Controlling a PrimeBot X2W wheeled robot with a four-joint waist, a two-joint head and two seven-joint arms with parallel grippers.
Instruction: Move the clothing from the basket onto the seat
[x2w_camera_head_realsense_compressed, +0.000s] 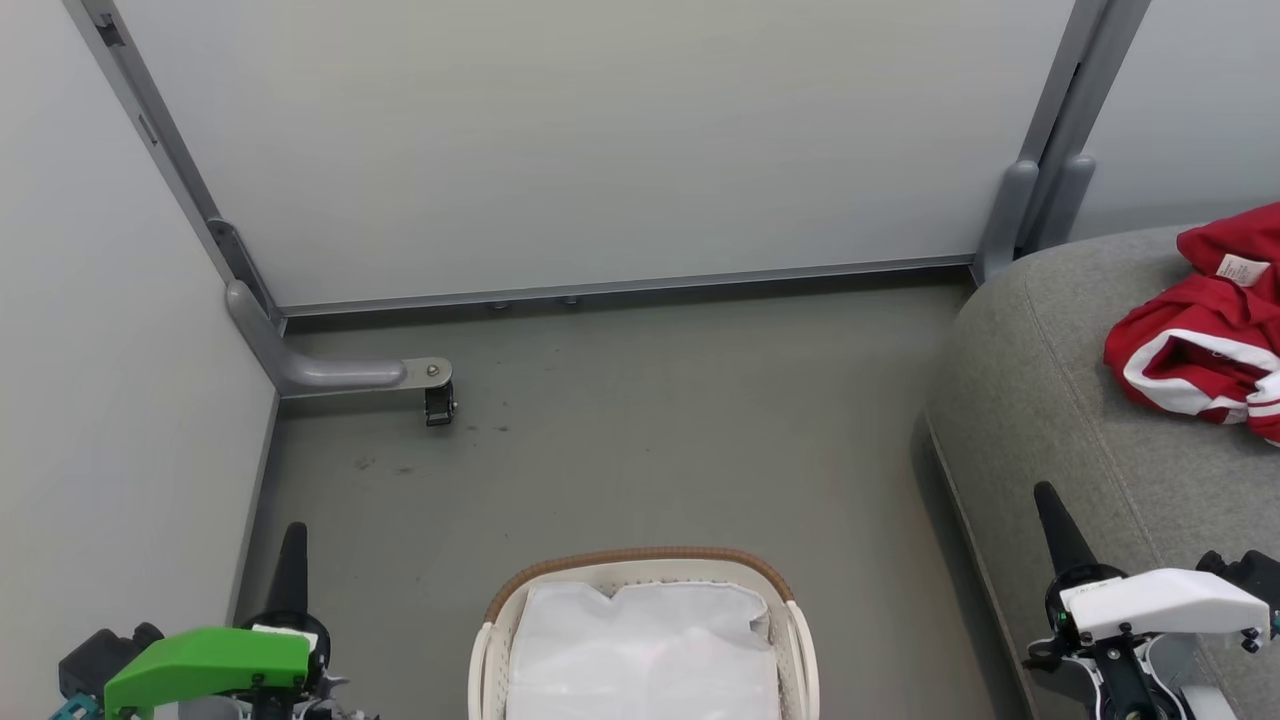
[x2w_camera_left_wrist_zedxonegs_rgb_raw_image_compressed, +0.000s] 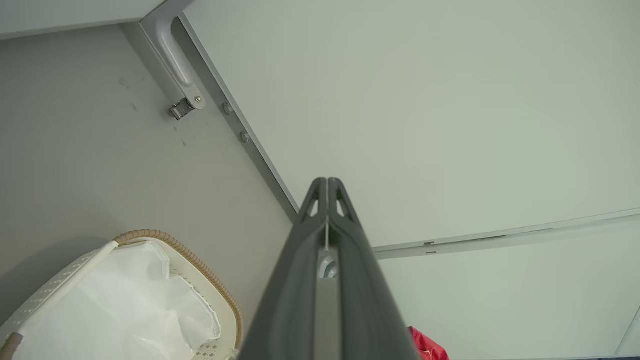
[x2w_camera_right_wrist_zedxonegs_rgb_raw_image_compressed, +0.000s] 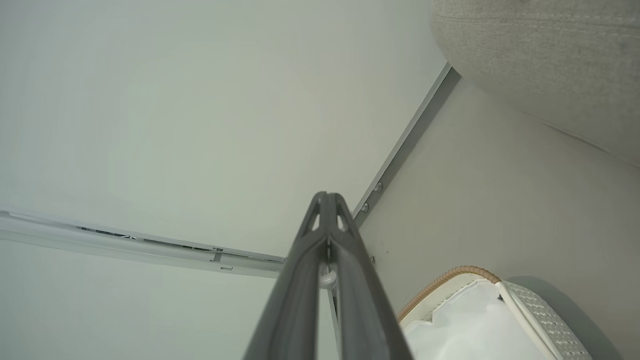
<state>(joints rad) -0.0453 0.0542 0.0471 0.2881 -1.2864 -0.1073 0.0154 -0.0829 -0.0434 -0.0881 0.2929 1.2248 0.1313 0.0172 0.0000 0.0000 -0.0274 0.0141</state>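
Observation:
Red clothing (x2w_camera_head_realsense_compressed: 1205, 335) with white stripes lies bunched on the grey seat (x2w_camera_head_realsense_compressed: 1050, 400) at the right edge of the head view; a red corner (x2w_camera_left_wrist_zedxonegs_rgb_raw_image_compressed: 425, 346) of it shows in the left wrist view. The white basket (x2w_camera_head_realsense_compressed: 640, 575) with its brown rim stands on the floor at bottom centre, and only its white liner (x2w_camera_head_realsense_compressed: 645, 650) shows inside. My left gripper (x2w_camera_head_realsense_compressed: 293, 545) rests at lower left and is shut, fingers pressed together (x2w_camera_left_wrist_zedxonegs_rgb_raw_image_compressed: 327, 182). My right gripper (x2w_camera_head_realsense_compressed: 1048, 500) is shut as well (x2w_camera_right_wrist_zedxonegs_rgb_raw_image_compressed: 327, 196), low beside the seat's front edge. Neither holds anything.
Pale partition walls close in the back and left. A grey foot with a small caster (x2w_camera_head_realsense_compressed: 438, 400) juts from the left corner onto the floor. A grey post (x2w_camera_head_realsense_compressed: 1010, 215) stands at the back right beside the seat. Bare floor (x2w_camera_head_realsense_compressed: 650, 430) lies between basket and wall.

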